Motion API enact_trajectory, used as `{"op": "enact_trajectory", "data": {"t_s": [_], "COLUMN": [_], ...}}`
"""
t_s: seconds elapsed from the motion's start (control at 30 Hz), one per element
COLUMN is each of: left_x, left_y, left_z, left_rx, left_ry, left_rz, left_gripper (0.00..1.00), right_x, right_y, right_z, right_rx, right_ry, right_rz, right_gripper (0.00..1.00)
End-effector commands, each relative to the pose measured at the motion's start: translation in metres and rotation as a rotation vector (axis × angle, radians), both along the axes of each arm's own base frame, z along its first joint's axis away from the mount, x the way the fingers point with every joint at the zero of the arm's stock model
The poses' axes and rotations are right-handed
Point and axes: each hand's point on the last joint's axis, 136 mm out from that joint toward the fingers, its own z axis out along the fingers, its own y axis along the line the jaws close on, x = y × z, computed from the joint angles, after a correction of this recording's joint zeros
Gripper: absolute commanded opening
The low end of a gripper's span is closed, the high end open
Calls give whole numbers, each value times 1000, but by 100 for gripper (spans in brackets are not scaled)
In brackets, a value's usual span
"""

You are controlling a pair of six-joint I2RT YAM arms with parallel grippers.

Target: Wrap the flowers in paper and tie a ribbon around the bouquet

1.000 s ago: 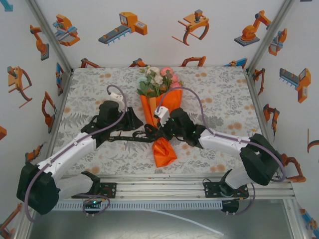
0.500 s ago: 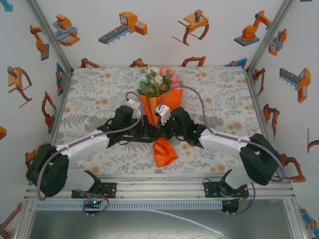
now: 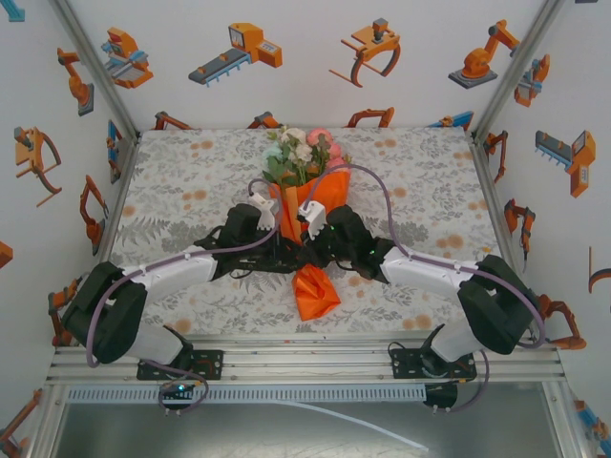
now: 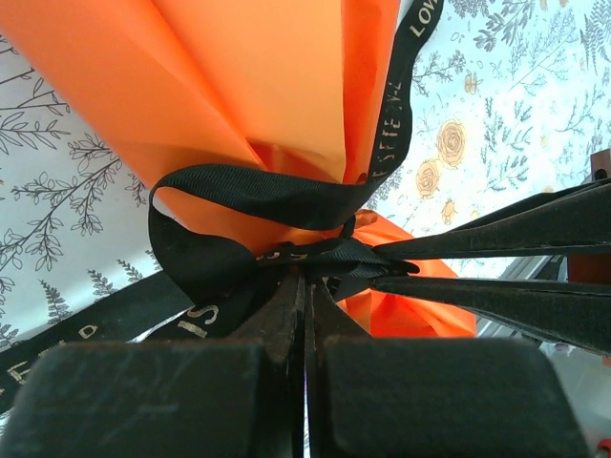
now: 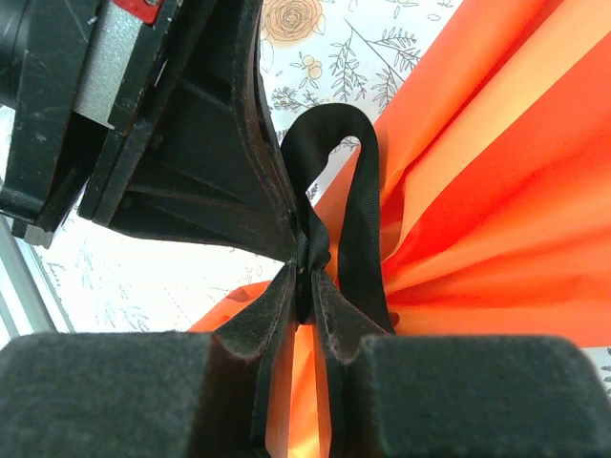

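Left wrist view: L gripper [image 4: 304, 286] is clenched, jaws pressed flat together w/ the ribbon [image 4: 258, 191] nipped at their tips. Just past the tips the ribbon loops round the pinched neck of the paper [image 4: 239, 76]. One lettered tail runs on away from the gripper along the paper's edge; another lettered length lies back beside the gripper body on the tablecloth [image 4: 57, 219]. R gripper [image 5: 307, 277] comes in from the opposite side, nearly tip to tip w/ the L one. In the right wrist view its tips pinch the same ribbon at the gathered spot, w/ a loop standing up just beyond them against the paper folds. Top external: both grippers meet at the neck of the bouquet [image 3: 313, 286]. The flowers [image 3: 301, 153] are beyond the grippers and the paper tail is on the near side, toward the bases.
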Motion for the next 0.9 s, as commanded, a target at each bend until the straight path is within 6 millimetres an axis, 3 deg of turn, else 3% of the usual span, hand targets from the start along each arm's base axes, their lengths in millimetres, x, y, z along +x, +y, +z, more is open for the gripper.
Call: {"op": "enact_trajectory", "data": {"t_s": [0.0,0.33,0.47,0.77,0.83,0.87], "left_x": [6,4,3,-1,0,0], "left_y": [0,1,0,0,1,2], "left_z": [-3,-11,-10,-16,-16,-16], "left_rx": [-8,5,9,34,43,46], "left_ry": [7,35,33,38,39,39], "left_rz": [28,15,4,-35,-27,-25], "left_gripper": [0,0,0,0,0,0], "right_x": [6,13,14,18,14,12], "right_y": [0,-7,-6,-3,-4,-4], "right_z": [14,19,18,25,22,21], "right_rx": [49,67,70,77,73,68], "right_ry": [-16,-25,-23,-35,-14,-2], "right_rz": [-21,-68,-67,-70,-57,-50], "right_gripper": [19,21,11,2,5,11]}}
